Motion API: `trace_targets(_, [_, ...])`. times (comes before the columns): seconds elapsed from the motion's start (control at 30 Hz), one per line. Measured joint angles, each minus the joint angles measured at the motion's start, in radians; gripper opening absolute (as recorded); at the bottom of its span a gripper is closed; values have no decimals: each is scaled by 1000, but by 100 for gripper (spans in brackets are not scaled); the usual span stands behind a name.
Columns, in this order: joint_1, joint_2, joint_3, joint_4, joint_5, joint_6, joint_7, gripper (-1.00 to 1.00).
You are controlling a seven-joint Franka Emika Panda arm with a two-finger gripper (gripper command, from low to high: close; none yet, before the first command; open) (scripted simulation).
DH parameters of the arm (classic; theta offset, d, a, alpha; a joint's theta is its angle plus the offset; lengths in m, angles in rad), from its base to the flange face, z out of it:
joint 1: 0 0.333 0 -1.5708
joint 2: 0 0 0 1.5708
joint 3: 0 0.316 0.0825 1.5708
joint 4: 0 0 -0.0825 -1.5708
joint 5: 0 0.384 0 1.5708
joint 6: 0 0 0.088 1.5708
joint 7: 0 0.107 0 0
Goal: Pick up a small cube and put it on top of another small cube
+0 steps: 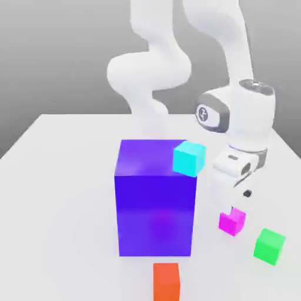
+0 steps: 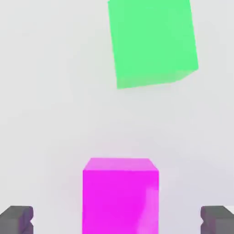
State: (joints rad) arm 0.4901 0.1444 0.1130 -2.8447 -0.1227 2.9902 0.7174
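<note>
Magenta cube [image 2: 120, 195] sits on the white table [image 1: 64, 176], directly below the gripper [image 2: 117, 220]; in the hand view it lies centred between the two dark fingertips [image 2: 17, 219], which stand spread wide with clear gaps on both sides, holding nothing. In the exterior view the cube [image 1: 231, 221] rests just under the hand, with the green cube [image 1: 270, 245] near it toward that view's right. Judgement: a straight descent should bracket the cube squarely; no lateral correction looks needed.

Matte magenta cube [image 2: 120, 195], plain matte green cube [image 2: 151, 41], glossy translucent-looking purple block [image 1: 156, 200] (smooth faces), smooth white table [image 1: 59, 194]
</note>
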Motion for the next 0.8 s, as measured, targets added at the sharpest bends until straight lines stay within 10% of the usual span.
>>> trace_targets(0.1, [60, 108, -71, 19, -45, 88, 37, 0])
trace_targets(0.13, [72, 130, -83, 23, -47, 107, 40, -100])
trace_targets(0.6, [23, -100, 4, -22, 90, -79, -62, -100])
trace_targets(0.8, [13, -100, 10, 146, 104, -248, -110, -100])
